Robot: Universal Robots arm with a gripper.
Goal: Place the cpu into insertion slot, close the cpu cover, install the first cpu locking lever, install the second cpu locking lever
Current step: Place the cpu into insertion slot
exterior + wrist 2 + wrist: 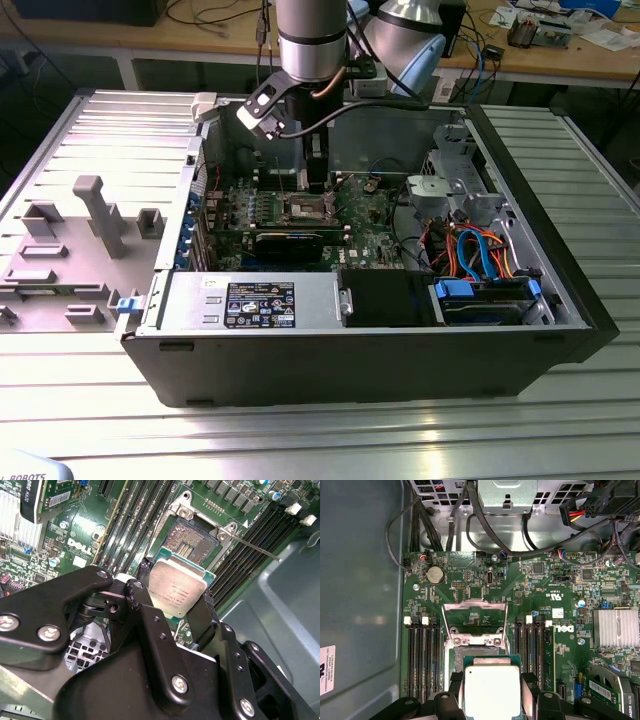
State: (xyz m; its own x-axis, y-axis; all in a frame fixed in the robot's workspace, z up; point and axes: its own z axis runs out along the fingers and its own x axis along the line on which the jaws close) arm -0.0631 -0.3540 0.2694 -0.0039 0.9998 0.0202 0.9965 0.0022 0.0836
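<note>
You are on the first step, getting the chip [491,687] into the socket [192,540], and it is not done yet. Your gripper [175,594] has its jaws closed on the chip, gripping two opposite edges, with the metal top facing the wrist cameras and the chip looking about level. It hangs over the side of the socket nearest the gripper rather than square above it. In the second wrist view most of the socket's dark contact field lies bare beyond the chip, so nothing is seated. How much air lies between chip and socket I cannot tell you. The cover [475,606] stands open on the side of the socket away from the gripper, and a thin lever [257,547] juts free beside the socket, so the other three steps are not begun. Rows of memory slots [132,522] flank the socket on two sides. To my eye, seating calls for centring the chip over the socket, matching its edges to the silver rim and keeping it flat on the way down — a tilted or offset touch could hurt the contacts. Let go only once it sits flush inside the rim.
</note>
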